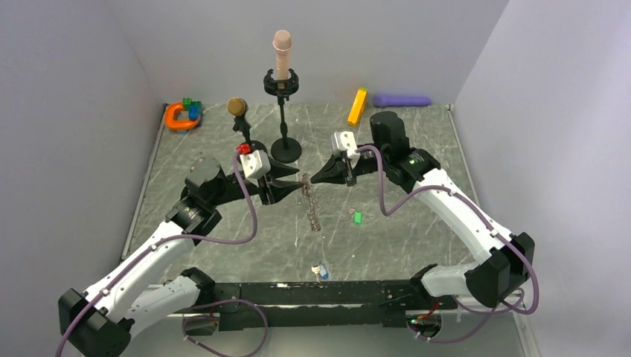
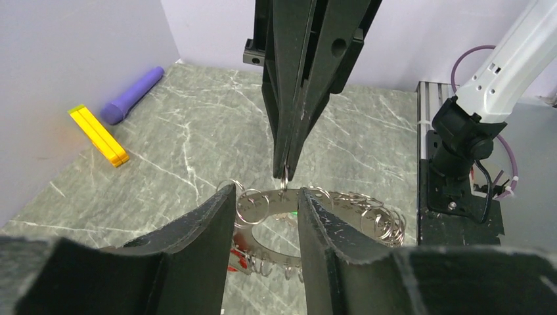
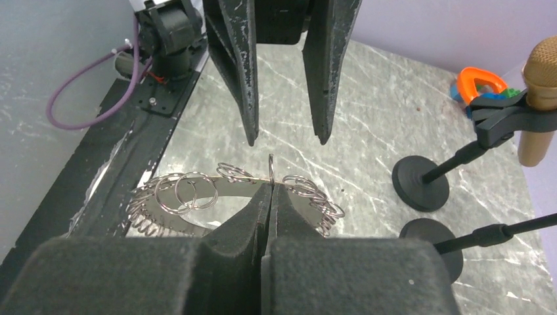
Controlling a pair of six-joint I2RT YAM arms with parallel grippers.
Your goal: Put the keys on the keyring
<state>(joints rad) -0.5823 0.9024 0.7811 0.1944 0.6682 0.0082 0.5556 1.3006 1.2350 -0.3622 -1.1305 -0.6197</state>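
The keyring (image 1: pixel 311 205) is a large grey ring hung with many small wire loops, lifted between my two grippers. My right gripper (image 1: pixel 315 178) is shut on one small loop at the ring's rim, as the right wrist view (image 3: pixel 270 187) and the left wrist view (image 2: pixel 287 172) both show. My left gripper (image 1: pixel 298 187) is open, its fingers on either side of the ring's rim (image 2: pixel 341 203) without pinching it. The green key (image 1: pixel 358 217) lies on the table right of the ring. A red key head (image 2: pixel 238 260) shows under the ring's near rim.
Two microphone stands with round black bases (image 1: pixel 286 150) stand behind the grippers. A yellow block (image 1: pixel 358 106), a purple cylinder (image 1: pixel 402 100) and an orange clamp (image 1: pixel 181 117) lie along the back. A small blue-and-white item (image 1: pixel 320 271) lies by the front rail.
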